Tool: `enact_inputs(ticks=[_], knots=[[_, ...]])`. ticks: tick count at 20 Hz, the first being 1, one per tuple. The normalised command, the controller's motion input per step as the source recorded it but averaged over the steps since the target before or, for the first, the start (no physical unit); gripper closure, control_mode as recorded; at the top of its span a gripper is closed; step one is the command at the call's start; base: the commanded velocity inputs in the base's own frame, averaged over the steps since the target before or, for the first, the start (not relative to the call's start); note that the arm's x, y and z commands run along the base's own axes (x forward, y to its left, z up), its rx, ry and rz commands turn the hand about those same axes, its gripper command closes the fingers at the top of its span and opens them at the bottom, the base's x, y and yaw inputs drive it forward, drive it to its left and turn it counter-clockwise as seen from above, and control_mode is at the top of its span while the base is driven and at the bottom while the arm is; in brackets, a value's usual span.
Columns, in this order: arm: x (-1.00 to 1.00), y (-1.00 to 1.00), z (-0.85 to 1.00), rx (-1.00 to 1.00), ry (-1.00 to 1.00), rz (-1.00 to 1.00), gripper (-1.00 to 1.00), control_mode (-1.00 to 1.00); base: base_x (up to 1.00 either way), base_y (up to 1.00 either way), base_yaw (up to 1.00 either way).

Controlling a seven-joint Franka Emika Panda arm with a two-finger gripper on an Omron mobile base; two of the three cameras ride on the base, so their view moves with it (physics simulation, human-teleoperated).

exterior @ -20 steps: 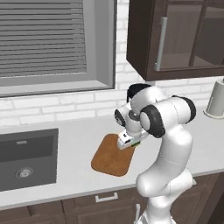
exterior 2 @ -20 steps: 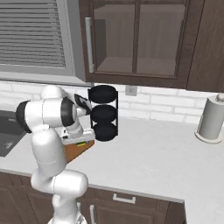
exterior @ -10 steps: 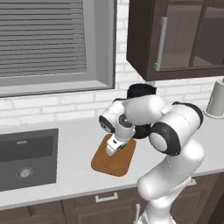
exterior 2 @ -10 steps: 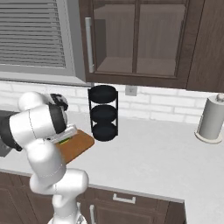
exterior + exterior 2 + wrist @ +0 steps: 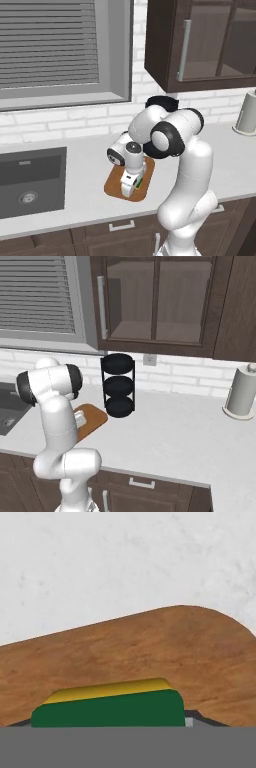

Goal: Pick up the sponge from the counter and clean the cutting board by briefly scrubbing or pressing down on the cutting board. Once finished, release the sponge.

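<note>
Sponge (image 5: 107, 707), green layer and yellow layer both visible, sits right at the tip of the gripper (image 5: 131, 188), over the cutting board (image 5: 116, 181). From the hand camera it lies across the bottom of the picture, with the brown wood spreading beyond it and a rounded corner of the board further out. In the left base view a small green patch (image 5: 140, 183) shows just beside the white hand, low over the board's near half. Whether the sponge presses on the wood or hangs just above it cannot be told.

Gripper state: the fingertips are hidden behind the sponge and the hand body, so whether the fingers clamp the sponge or stand apart from it cannot be told.

Cutting board lies flat on the counter (image 5: 85, 165), directly beneath the hand. From the right base view the board (image 5: 95, 417) shows beyond the arm's white link, which covers most of it.

Surroundings: a dark sink basin (image 5: 30, 180) is set into the counter well away from the gripper on one side. A black three-tier rack (image 5: 118, 385) stands near the board against the brick wall. A paper towel roll (image 5: 241, 391) stands far off along the counter on the opposite side from the basin.
</note>
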Motion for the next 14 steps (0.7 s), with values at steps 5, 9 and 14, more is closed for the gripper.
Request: enact_inputs(ticks=[5, 9, 14], knots=[[0.83, 0.02, -0.10, -0.65, 1.00, 0.11, 1.00, -1.00, 0.00, 0.00, 0.00], [0.92, 0.00, 0.00, -0.63, 1.00, 0.06, 1.00, -1.00, 0.00, 0.00, 0.00], [1.00, 0.00, 0.98, -0.11, 0.66, 0.05, 1.00, -1.00, 0.00, 0.00, 0.00]])
